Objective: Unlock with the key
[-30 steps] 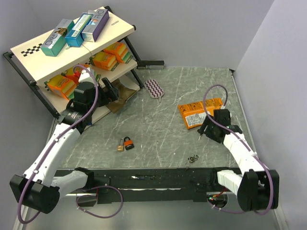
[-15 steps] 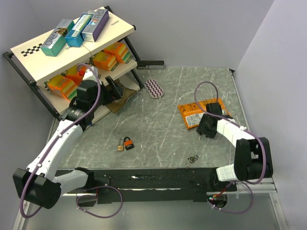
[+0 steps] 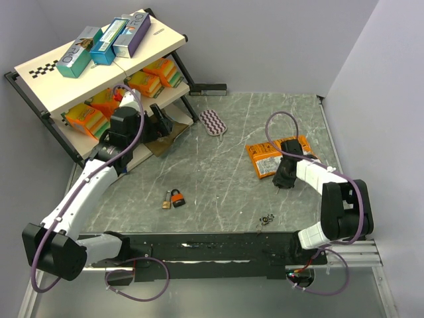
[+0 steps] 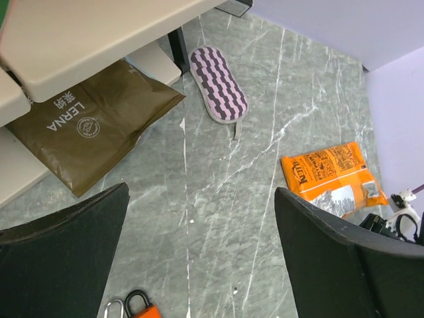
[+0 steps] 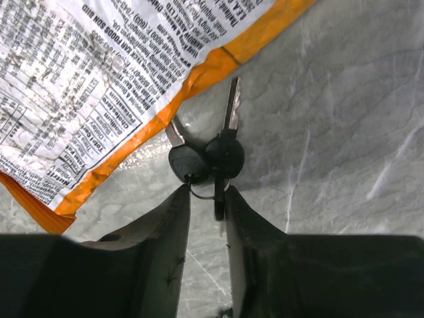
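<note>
A bunch of black-headed keys [image 5: 207, 158] on a ring lies on the grey table against the edge of an orange packet [image 5: 99, 86]. My right gripper [image 5: 207, 192] is down on the bunch. Its fingers stand open by a narrow gap, with one key of the ring upright between them against the right finger; table still shows in the gap. From above, the right gripper [image 3: 283, 179] hides the keys. An orange padlock [image 3: 177, 197] lies beside a small brass one [image 3: 165, 201] at the table's middle left. My left gripper [image 4: 201, 199] hangs wide open and empty by the shelf rack.
A slanted shelf rack [image 3: 40, 69] with boxes and orange packs fills the back left, a brown packet [image 4: 86, 129] at its foot. A purple striped pad [image 3: 213, 122] lies behind the middle. A small metal bunch [image 3: 266, 218] sits near the front edge.
My right gripper swung in towards the orange packet, came down over the keys and narrowed its jaws from wide to a slim gap. The left arm shifted slightly right, still open.
</note>
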`<control>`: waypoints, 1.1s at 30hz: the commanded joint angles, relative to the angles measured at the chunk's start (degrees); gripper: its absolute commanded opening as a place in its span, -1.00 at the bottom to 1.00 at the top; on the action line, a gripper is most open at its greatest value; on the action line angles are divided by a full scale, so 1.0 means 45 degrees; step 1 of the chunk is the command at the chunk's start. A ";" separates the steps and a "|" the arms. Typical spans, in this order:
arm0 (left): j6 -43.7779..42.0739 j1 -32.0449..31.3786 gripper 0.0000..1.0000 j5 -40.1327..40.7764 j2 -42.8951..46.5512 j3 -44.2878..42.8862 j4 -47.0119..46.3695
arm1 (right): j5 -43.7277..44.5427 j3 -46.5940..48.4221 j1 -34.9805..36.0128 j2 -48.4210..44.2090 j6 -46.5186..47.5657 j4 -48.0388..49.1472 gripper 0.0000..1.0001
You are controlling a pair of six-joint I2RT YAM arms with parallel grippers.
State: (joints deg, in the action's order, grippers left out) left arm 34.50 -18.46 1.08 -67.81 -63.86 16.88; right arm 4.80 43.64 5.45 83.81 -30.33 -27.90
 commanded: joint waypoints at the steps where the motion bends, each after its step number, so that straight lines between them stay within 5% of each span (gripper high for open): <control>1: -0.0323 -0.0019 0.93 -0.0436 -0.0009 -0.0478 -0.0646 | 0.0398 0.0615 0.0233 0.0184 -0.0195 -0.0284 -0.45; 9: -0.0304 -0.0019 0.93 -0.0650 0.0342 0.0029 -0.0842 | 0.0535 0.0596 0.0351 -0.0186 -0.0038 -0.0655 -1.00; 16: -0.0848 -0.0136 0.95 -0.1507 0.0713 0.0498 -0.1269 | -0.0088 0.0809 0.0370 -0.0985 0.0196 -0.1240 -1.00; 20: -0.2700 -0.1906 0.97 -0.0770 0.0404 0.0031 -0.0902 | -0.0986 0.1434 0.0390 -0.1612 0.0430 -0.1923 -1.00; 33: -0.4658 -0.7615 0.91 0.1243 -0.3386 -0.3016 -0.0586 | -0.6082 0.5243 0.0545 -0.1925 -0.0661 -0.2649 -1.00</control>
State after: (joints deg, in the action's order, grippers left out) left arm 17.52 -48.29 3.49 -80.29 -73.41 15.25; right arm -12.73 62.61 7.09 77.54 -29.41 -38.85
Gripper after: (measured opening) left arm 0.970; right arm 0.026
